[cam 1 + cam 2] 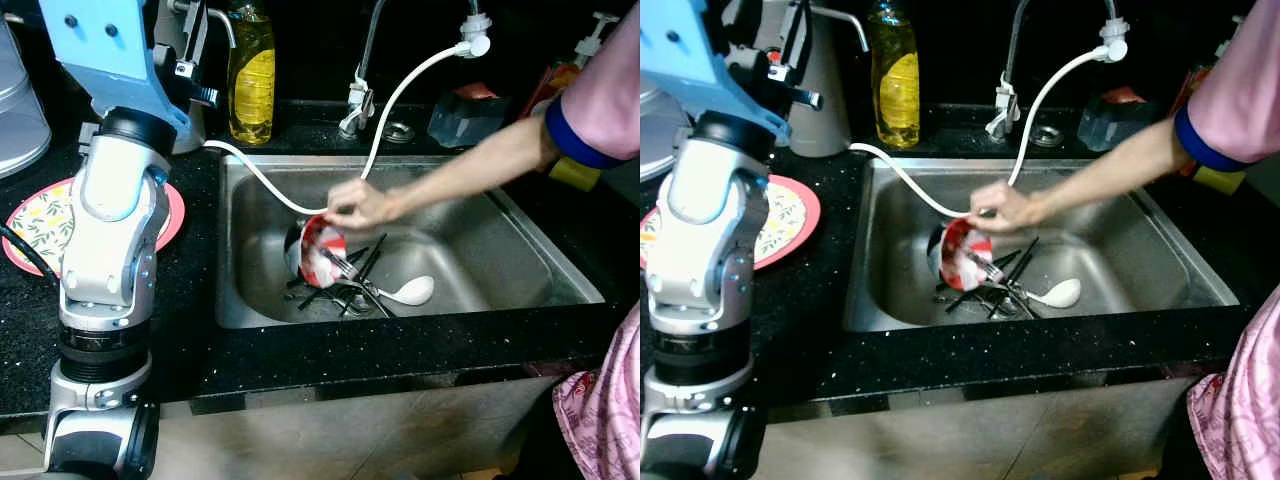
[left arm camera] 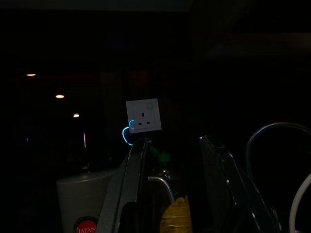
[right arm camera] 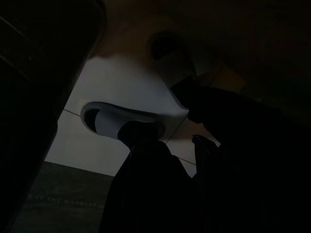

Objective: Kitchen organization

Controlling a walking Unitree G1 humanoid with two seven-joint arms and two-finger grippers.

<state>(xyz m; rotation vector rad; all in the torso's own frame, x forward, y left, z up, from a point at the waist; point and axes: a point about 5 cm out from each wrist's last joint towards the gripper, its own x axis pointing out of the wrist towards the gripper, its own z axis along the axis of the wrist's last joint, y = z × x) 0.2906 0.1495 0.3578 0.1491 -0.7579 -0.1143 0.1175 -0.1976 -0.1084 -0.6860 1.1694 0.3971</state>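
Note:
A person's hand (image 1: pixel 357 205) holds a red and white bowl (image 1: pixel 322 249) tilted on its edge in the steel sink (image 1: pixel 500 250). Under the bowl lie black chopsticks (image 1: pixel 368 262), a fork (image 1: pixel 345 268) and a white spoon (image 1: pixel 412 291). My left arm (image 1: pixel 110 220) is raised over the counter at the left. Its gripper (image 2: pixel 173 141) is open and empty, and points up at the wall socket, above the yellow soap bottle (image 1: pixel 251 80) and a grey container (image 2: pixel 85 201). My right gripper (image 3: pixel 170 145) hangs low in the dark over a pale floor.
A pink flowered plate (image 1: pixel 40 225) lies on the black counter, partly behind my left arm. A white hose (image 1: pixel 400 95) runs from the tap (image 1: pixel 357 100) down into the sink. A dark sponge holder (image 1: pixel 465 115) sits behind the sink. The person stands at the right.

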